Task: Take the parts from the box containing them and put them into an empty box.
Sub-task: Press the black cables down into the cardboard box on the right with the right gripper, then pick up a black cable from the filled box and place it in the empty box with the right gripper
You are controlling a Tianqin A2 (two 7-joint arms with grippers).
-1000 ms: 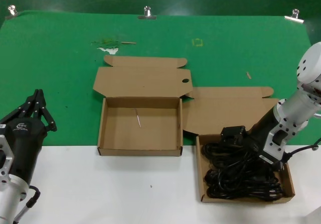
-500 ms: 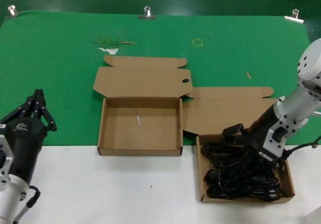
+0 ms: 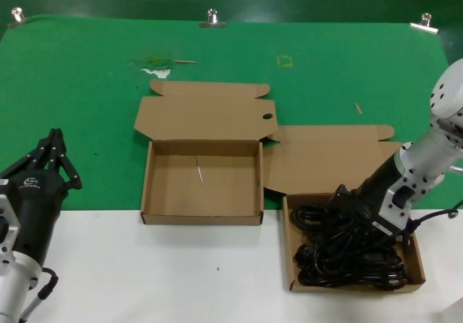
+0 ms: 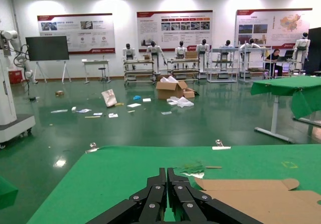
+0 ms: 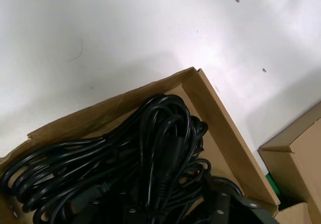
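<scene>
Currently the right tool (image 3: 346,198) is lowered into the larger brown corrugated cardboard box (image 3: 415,254), which sits on the white surface (image 3: 181,272) at the robot's right. Its tip is buried among the black coiled power cords (image 3: 340,247) that fill this tray, in contact with the top of the pile near the tray's rear left corner. Its fingers are about half open; whether they are closing cannot be told.

The smaller brown cardboard box with the wide tray (image 3: 148,185) stands to the left of the first, lid flap open and laid back on the green cloth (image 3: 87,98). Its floor carries only a thin pale sliver (image 3: 199,170). The two boxes sit close together, the larger box's open lid reaching beside the smaller tray's right wall.

The left tool (image 3: 56,151) is parked at the robot's far left, well apart from both boxes, its black fingers (image 4: 165,194) pressed together.
</scene>
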